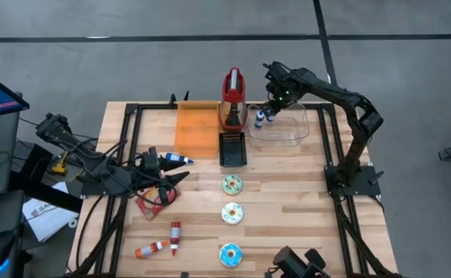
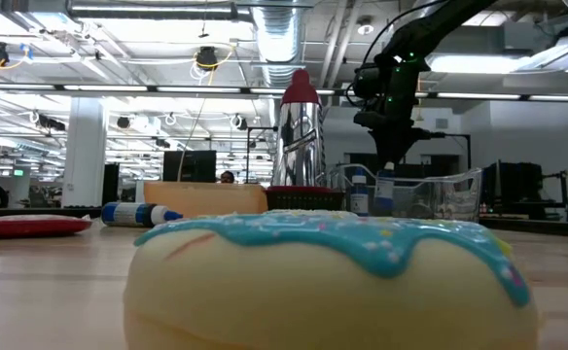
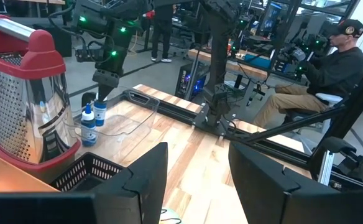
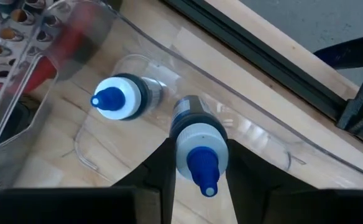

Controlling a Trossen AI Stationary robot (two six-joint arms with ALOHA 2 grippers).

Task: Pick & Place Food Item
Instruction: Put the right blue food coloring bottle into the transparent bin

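Note:
The food item, a flat red packet [image 1: 150, 202], lies on the table at the left, partly under my left arm; the low view shows it edge-on [image 2: 31, 226]. Just above and right of it, my left gripper [image 1: 181, 177] stands open and level with nothing between its fingers [image 3: 197, 186]. At the far right, my right gripper [image 1: 270, 104] points down into a clear container [image 1: 291, 131], shut on a small blue-capped bottle [image 4: 197, 146]. A second such bottle [image 4: 120, 102] stands upright on the container floor beside it. My right gripper pinches the bottle's white shoulder [image 4: 197, 134], just below the blue cap, between its two fingers [image 4: 160, 168]. The fingers come from above, pointing down. The bottle stays upright inside the clear container [image 3: 99, 112]; whether its base rests on the floor, I cannot tell.
A red-topped metal grater [image 1: 233, 100], an orange board [image 1: 197, 127] and a black basket [image 1: 232, 147] stand at the back centre. Three round discs [image 1: 232, 212] line the middle, and capped tubes [image 1: 174, 238] lie near left. A seated person [image 3: 330, 68] is beyond the table.

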